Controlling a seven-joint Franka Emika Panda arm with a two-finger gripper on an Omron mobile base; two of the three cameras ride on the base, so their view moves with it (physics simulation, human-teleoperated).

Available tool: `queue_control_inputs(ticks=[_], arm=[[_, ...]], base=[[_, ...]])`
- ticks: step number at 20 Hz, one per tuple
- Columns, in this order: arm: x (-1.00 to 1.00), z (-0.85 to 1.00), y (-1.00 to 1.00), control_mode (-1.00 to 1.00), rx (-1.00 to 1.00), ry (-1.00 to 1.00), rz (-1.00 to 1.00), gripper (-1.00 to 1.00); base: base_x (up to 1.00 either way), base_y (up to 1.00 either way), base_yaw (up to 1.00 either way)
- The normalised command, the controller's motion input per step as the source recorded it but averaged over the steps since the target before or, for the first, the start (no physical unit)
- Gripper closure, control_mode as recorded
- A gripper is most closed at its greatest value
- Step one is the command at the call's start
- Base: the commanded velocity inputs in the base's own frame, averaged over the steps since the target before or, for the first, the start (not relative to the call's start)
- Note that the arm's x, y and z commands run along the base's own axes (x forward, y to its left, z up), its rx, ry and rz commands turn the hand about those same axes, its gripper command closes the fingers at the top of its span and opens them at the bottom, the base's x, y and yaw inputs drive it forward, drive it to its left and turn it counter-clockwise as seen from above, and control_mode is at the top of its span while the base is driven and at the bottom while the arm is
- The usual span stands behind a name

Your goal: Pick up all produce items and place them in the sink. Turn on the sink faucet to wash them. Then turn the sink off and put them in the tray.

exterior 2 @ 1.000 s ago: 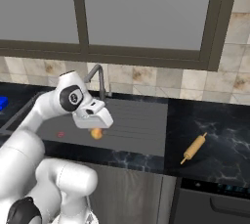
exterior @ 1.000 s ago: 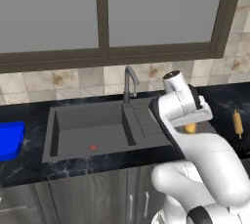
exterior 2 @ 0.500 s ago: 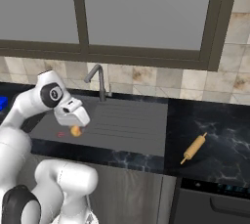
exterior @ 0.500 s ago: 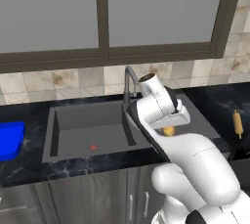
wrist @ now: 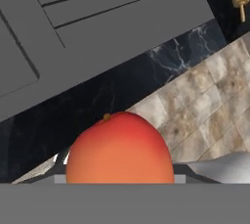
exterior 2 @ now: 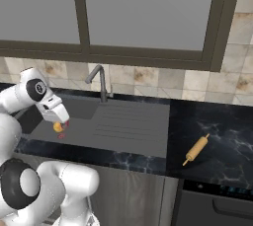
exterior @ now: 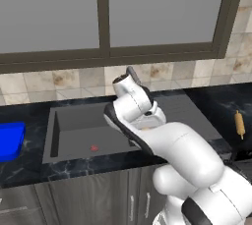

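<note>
Dark marbled counter (exterior 2: 212, 146) runs beneath a wide window and a band of beige tiles. One dark grey sink (exterior 2: 123, 126) is set into it, its basin on the left and its ribbed drainboard on the right. One slim faucet (exterior 2: 100, 81) stands at the sink's back edge, its spout bent over the basin. One blue tray (exterior: 10, 140) lies on the counter near its left edge, well apart from the sink's left rim. One tan rolling pin (exterior 2: 196, 149) lies on the counter to the right of the drainboard, apart from it.

One white arm bends in front of the sink. Its gripper (exterior 2: 60, 127) hangs near the counter's front edge, pointing down, and is closed on the single fruit (exterior 2: 59, 127), a small yellow-orange one with a red blush. In the hand view the fruit (wrist: 119, 150) sits close against the camera between the jaws, its stem end up, with the drainboard ribs, a strip of counter and the rolling pin beyond it. A small red spot (exterior: 93, 147) marks the basin floor.
</note>
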Motion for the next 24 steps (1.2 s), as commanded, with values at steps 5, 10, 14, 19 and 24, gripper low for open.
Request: queue_control_inputs(ticks=[5, 10, 14, 19, 24], arm=[[0.29, -0.02, 0.43, -1.0, 0.0, -0.01, 0.0, 1.0], [0.34, -0.15, 0.5, -1.0, 0.0, -0.06, 0.0, 1.0], [0.35, -0.11, 0.41, -1.0, 0.0, -0.08, 0.0, 1.0], [0.36, -0.12, 0.29, -1.0, 0.02, -0.11, 0.0, 1.0], [0.36, -0.14, 0.14, -1.0, 0.05, -0.11, 0.0, 1.0]], base=[[0.0, 0.0, 0.0], [0.0, 0.0, 0.0], [0.0, 0.0, 0.0], [0.0, 0.0, 0.0], [0.0, 0.0, 0.0]])
